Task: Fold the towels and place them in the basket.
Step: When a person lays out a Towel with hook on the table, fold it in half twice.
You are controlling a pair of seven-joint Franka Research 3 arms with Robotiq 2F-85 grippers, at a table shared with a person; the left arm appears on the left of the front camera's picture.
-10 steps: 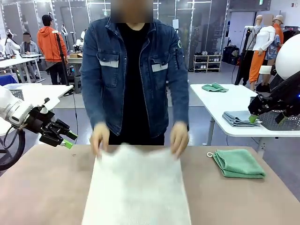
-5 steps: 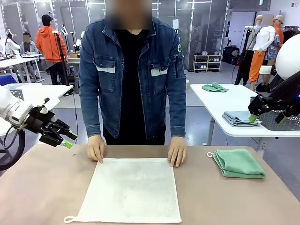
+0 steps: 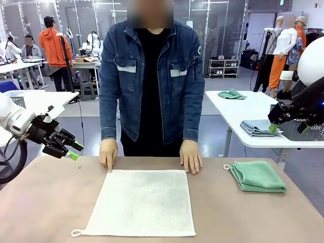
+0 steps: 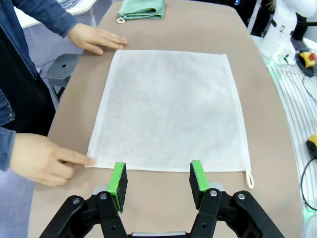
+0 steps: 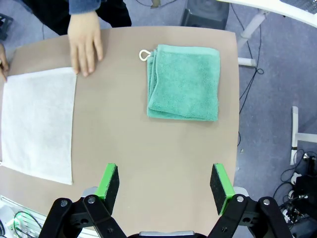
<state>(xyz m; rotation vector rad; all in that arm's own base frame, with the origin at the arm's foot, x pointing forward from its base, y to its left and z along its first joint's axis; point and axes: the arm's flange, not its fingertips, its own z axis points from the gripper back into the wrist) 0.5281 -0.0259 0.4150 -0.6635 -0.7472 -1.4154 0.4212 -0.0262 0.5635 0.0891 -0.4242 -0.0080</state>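
Lying flat just beyond the empty, partly spread left gripper (image 4: 157,178): off-white towel (image 4: 171,106); right gripper (image 5: 163,181) spread wide, empty, farther off.

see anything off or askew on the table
Nothing stands out. The white towel lies flat and square on the table, a person's hands at its far corners; the green towel sits neatly folded beside it.

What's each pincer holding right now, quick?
Left pincer: open, holding nothing.
Right pincer: open, holding nothing.
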